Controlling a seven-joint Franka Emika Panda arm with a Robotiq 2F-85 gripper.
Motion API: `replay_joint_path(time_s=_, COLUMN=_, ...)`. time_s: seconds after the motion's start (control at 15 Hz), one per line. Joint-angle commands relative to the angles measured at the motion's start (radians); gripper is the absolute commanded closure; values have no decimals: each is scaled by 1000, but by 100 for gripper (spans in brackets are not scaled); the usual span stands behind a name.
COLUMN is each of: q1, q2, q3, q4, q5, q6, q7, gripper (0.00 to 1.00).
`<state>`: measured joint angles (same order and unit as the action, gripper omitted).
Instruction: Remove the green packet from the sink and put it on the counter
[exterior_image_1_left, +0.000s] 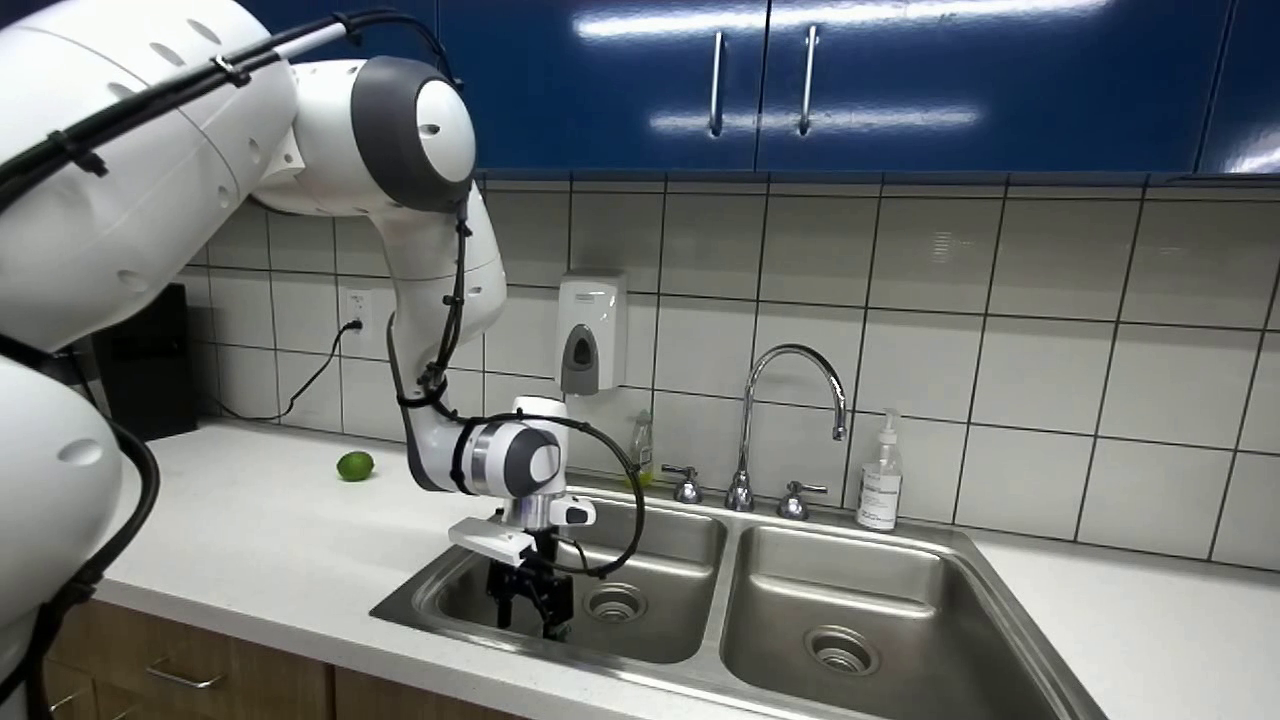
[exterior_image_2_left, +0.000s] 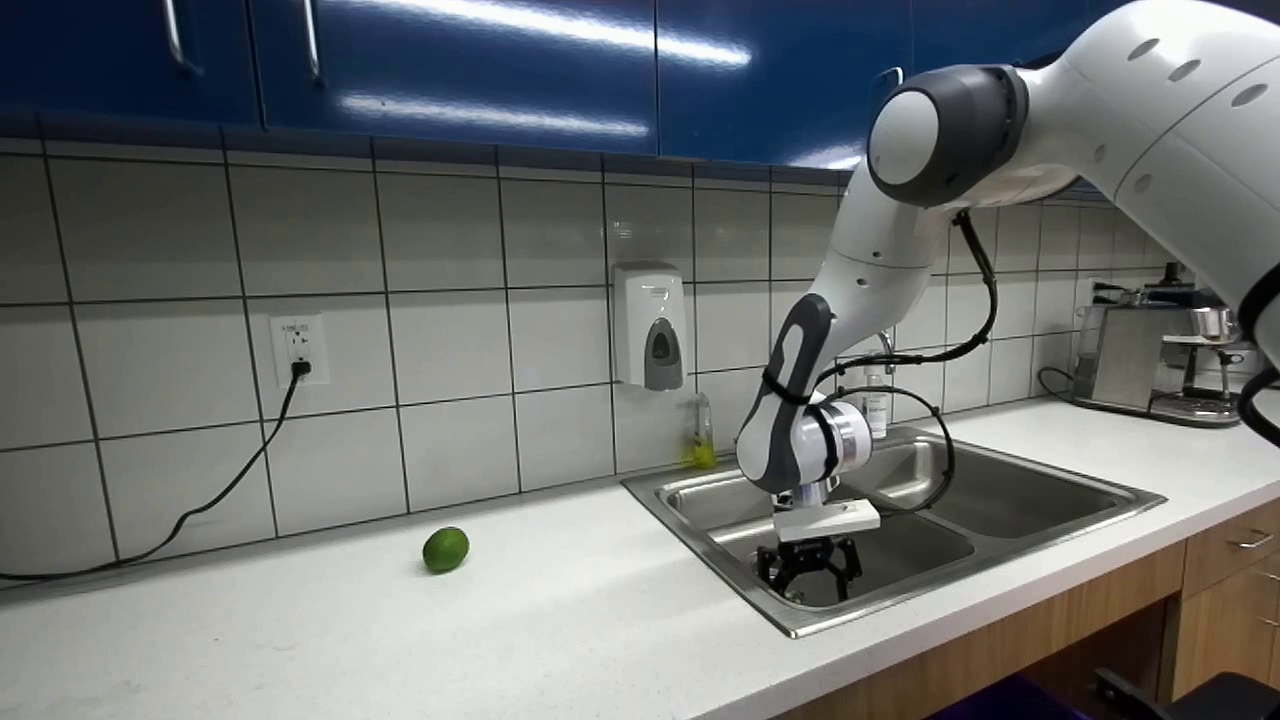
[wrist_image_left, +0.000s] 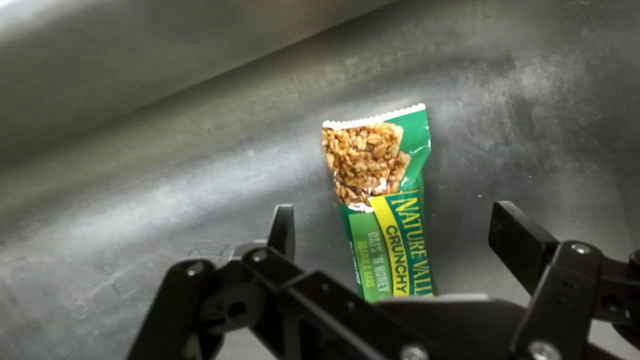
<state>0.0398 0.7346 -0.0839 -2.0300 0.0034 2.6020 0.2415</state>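
The green packet (wrist_image_left: 382, 207) is lying on the floor of the sink (exterior_image_1_left: 724, 600), in the basin (exterior_image_1_left: 675, 625) nearer to the small round green object (exterior_image_2_left: 446, 550); in the wrist view, it is lying between the two fingers (wrist_image_left: 517, 242) of the end effector (wrist_image_left: 394, 220), touching neither, with bare metal showing at either side; its upper end is reaching beyond the fingertips, and its lower end is hiding behind the end effector; the fingers are standing wide apart, and they are holding nothing; whether the fingertips are touching the basin floor, I cannot tell. In both exterior views, the end effector is hanging inside this basin; the curved faucet (exterior_image_1_left: 739, 492) is standing at the back rim of the sink, near the pump bottle (exterior_image_1_left: 880, 490); the round green object is resting on the countertop (exterior_image_2_left: 450, 640).
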Motion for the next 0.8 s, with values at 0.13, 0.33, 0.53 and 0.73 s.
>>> replay_joint_path(time_s=0.13, q1=-9, q2=23, q3=12, q4=21, q5=11, q6=9, q7=-33, gripper=0)
replay_joint_path(time_s=0.33, q1=-10, q2=33, q3=13, q4=28, q5=12, q6=6, q7=-35, gripper=23)
replay_joint_path(time_s=0.53, q1=-11, q2=45, q3=14, q4=38, q5=13, q6=4, q7=-37, gripper=42)
replay_joint_path(time_s=0.73, q1=-12, q2=53, q3=15, q4=46, q5=13, q6=4, q7=-40, gripper=67)
